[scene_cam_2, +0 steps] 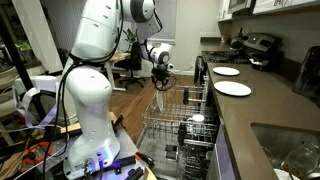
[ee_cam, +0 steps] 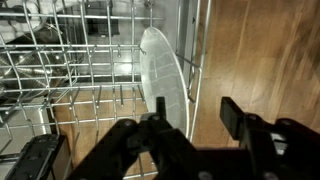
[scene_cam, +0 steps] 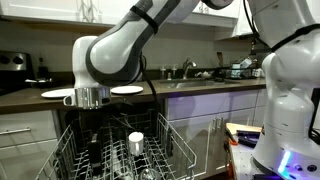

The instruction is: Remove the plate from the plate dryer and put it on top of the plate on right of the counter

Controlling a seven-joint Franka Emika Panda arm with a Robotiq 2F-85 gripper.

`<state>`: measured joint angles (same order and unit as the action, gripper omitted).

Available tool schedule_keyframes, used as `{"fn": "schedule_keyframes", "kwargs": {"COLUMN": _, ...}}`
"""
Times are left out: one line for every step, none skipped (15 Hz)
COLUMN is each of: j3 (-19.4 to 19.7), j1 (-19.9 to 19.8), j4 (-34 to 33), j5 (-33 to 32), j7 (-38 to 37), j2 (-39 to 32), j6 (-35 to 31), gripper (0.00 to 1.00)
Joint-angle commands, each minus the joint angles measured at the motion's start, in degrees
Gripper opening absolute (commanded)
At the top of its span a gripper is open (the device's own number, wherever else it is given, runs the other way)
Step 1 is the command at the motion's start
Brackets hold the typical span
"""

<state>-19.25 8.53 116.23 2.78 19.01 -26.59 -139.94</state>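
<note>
The plate (ee_cam: 160, 65) stands upright on its edge between the wire tines of the plate dryer (ee_cam: 60, 70), at the rack's outer side, with the wooden floor (ee_cam: 265, 50) showing beyond it in the wrist view. The gripper (ee_cam: 193, 108) hangs directly over the plate with its jaws apart: one dark finger sits on each side of the plate's rim, and a clear gap shows between the far finger and the plate, so nothing is clamped. In an exterior view the gripper (scene_cam_2: 160, 82) points straight down at the far end of the pulled-out rack (scene_cam_2: 185, 135), while the arm reaches out from the white robot base. A small white cup (scene_cam: 136, 140) stands in the rack, well apart from the gripper. On the dark counter (scene_cam: 205, 88) lie two flat white plates: the plate on the right of the counter (scene_cam: 127, 90) and another plate (scene_cam: 57, 93) to its left, each lying bare.
</note>
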Motion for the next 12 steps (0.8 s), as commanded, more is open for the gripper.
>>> {"fn": "schedule_keyframes", "kwargs": {"j3": -0.19, "j1": 0.23, "j4": -1.11, "j5": 0.72, "j7": 2.69, "j2": -1.36, "j6": -1.01, "gripper": 0.90}}
{"fn": "schedule_keyframes", "kwargs": {"j3": -0.14, "j1": 0.34, "j4": -1.39, "j5": 0.52, "j7": 2.82, "j2": -1.60, "j6": -0.95, "gripper": 0.95}}
{"fn": "schedule_keyframes", "kwargs": {"j3": 0.16, "j1": 0.67, "j4": -1.92, "j5": -0.20, "j7": 2.99, "j2": -2.11, "j6": -1.19, "gripper": 1.00}}
{"fn": "schedule_keyframes", "kwargs": {"j3": 0.34, "j1": 0.89, "j4": -2.34, "j5": -0.60, "j7": 2.94, "j2": -2.46, "j6": -1.01, "gripper": 1.00}}
{"fn": "schedule_keyframes", "kwargs": {"j3": 0.54, "j1": 1.19, "j4": -3.13, "j5": -1.15, "j7": 3.00, "j2": -3.20, "j6": -0.81, "gripper": 1.00}}
{"fn": "schedule_keyframes", "kwargs": {"j3": 0.48, "j1": 1.25, "j4": -3.74, "j5": -1.25, "j7": 3.27, "j2": -3.75, "j6": -0.75, "gripper": 1.00}}
{"fn": "schedule_keyframes", "kwargs": {"j3": 0.41, "j1": 1.33, "j4": -4.50, "j5": -1.38, "j7": 3.65, "j2": -4.53, "j6": -0.89, "gripper": 1.00}}
{"fn": "schedule_keyframes", "kwargs": {"j3": 0.34, "j1": 1.37, "j4": -5.07, "j5": -1.48, "j7": 3.96, "j2": -5.07, "j6": -0.79, "gripper": 1.00}}
{"fn": "schedule_keyframes", "kwargs": {"j3": 0.36, "j1": 1.50, "j4": -6.00, "j5": -1.68, "j7": 4.21, "j2": -5.96, "j6": -0.60, "gripper": 1.00}}
{"fn": "schedule_keyframes", "kwargs": {"j3": 0.33, "j1": 1.52, "j4": -6.63, "j5": -1.71, "j7": 4.49, "j2": -6.61, "j6": -0.48, "gripper": 1.00}}
{"fn": "schedule_keyframes", "kwargs": {"j3": 0.31, "j1": 1.56, "j4": -7.39, "j5": -1.72, "j7": 4.71, "j2": -7.38, "j6": -0.27, "gripper": 1.00}}
{"fn": "schedule_keyframes", "kwargs": {"j3": 0.23, "j1": 1.54, "j4": -7.91, "j5": -1.70, "j7": 5.03, "j2": -7.93, "j6": -0.21, "gripper": 1.00}}
